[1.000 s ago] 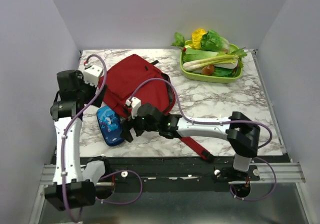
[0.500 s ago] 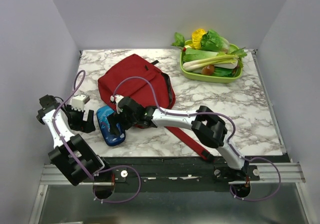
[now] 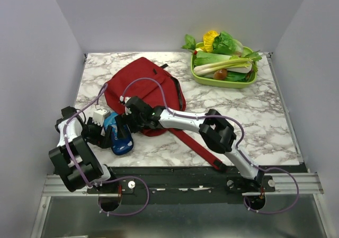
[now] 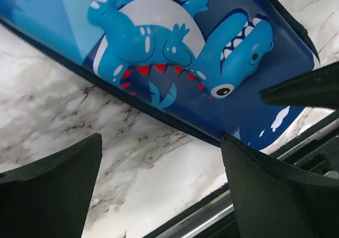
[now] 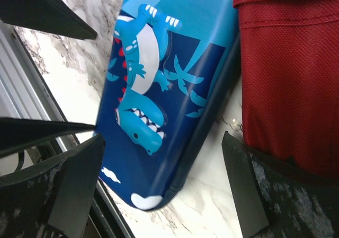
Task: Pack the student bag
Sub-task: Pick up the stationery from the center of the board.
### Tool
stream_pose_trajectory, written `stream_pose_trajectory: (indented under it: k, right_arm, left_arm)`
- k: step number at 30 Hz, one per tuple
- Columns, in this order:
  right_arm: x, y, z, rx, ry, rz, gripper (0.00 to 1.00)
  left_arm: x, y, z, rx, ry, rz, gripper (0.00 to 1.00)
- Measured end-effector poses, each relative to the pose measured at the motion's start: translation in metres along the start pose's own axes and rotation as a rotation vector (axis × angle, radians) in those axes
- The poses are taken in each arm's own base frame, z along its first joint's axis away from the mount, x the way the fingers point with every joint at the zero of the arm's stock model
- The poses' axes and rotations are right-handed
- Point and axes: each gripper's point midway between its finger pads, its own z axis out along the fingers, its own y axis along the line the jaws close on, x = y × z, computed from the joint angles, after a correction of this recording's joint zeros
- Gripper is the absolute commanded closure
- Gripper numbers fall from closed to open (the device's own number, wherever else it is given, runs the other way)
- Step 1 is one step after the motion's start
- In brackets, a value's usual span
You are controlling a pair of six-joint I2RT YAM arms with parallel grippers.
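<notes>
Top external: left pincer [image 3: 107, 137] and right pincer [image 3: 129, 124], both gaping, have moved in beside the pencil case [image 3: 121, 138].

The white-and-black left arm [image 3: 71, 128] is showing white tube links between chunky black joint housings and trailing a thin purple cable [image 3: 87, 104]. The right arm [image 3: 183, 120] is showing the same build with its own purple cable [image 3: 144, 79]. The left gripper [image 4: 160, 138] is showing matt black wedge-shaped fingers [image 4: 50, 190] — the right gripper [image 5: 163, 136] is showing grey-speckled ones [image 5: 74, 190].
</notes>
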Motion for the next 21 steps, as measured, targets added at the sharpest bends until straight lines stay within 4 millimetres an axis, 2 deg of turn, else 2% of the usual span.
stream_pose_trajectory:
  k: [2, 8, 21]
  right_arm:
    - [-0.001, 0.002, 0.002, -0.012, 0.005, 0.015, 0.0]
    - [-0.007, 0.006, 0.006, -0.041, 0.011, 0.061, 0.0]
    - [-0.008, 0.018, 0.001, -0.171, 0.021, 0.14, 0.0]
  left_arm:
    - [-0.001, -0.003, 0.007, 0.009, 0.004, 0.026, 0.01]
    - [0.0, -0.001, 0.012, 0.029, 0.02, 0.005, 0.01]
    - [0.004, -0.003, 0.016, 0.081, 0.045, -0.02, 0.18]
